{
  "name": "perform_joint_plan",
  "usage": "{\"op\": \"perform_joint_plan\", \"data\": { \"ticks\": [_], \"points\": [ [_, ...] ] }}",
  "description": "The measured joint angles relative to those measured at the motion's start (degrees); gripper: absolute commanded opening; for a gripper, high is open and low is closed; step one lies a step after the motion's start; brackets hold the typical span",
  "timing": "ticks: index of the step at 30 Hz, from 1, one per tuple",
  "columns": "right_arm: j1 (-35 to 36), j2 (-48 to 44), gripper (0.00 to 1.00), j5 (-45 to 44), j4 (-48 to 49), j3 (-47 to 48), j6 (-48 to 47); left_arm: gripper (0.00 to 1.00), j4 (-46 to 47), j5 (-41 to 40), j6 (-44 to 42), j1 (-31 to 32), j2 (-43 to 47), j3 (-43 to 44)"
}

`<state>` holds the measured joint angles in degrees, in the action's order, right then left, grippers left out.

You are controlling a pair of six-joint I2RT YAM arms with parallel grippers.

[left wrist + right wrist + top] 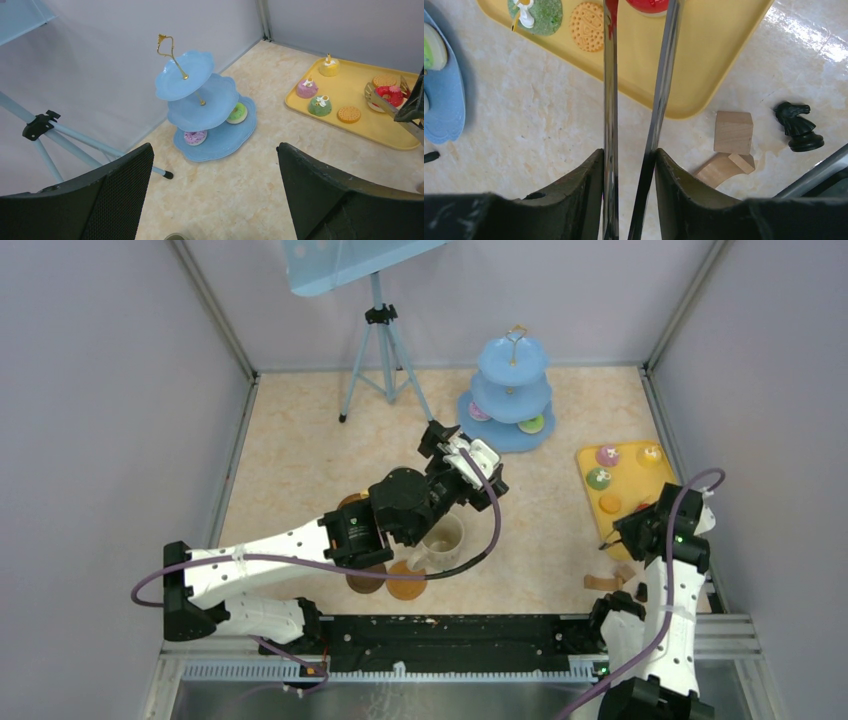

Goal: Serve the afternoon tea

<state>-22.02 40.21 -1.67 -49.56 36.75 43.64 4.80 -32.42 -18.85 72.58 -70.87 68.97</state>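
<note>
The light-blue three-tier cake stand stands at the back, with a pink toy cake and a green one on its bottom tier. My left gripper is open and empty, hovering in front of the stand. The large cream mug stands under the left arm beside brown coasters. My right gripper is shut on metal tongs, whose tips sit around a red toy cake on the yellow tray. The other mugs are hidden.
The tray also holds yellow, pink and green cakes and biscuits. Wooden blocks and a black chess knight lie by the tray's near corner. A tripod stands at the back left.
</note>
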Motion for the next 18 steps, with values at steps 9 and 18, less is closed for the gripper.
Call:
{"op": "perform_joint_plan", "data": {
  "ticks": [9, 18],
  "points": [
    [0.0, -0.1, 0.31, 0.9, -1.2, 0.1, -2.7, 0.99, 3.0, -1.1, -2.4, 0.0, 0.0, -1.7],
    [0.0, 5.1, 0.32, 5.8, 6.7, 2.9, -6.8, 0.99, 3.8, -1.1, -3.6, 0.0, 0.3, -4.8]
  ]
}}
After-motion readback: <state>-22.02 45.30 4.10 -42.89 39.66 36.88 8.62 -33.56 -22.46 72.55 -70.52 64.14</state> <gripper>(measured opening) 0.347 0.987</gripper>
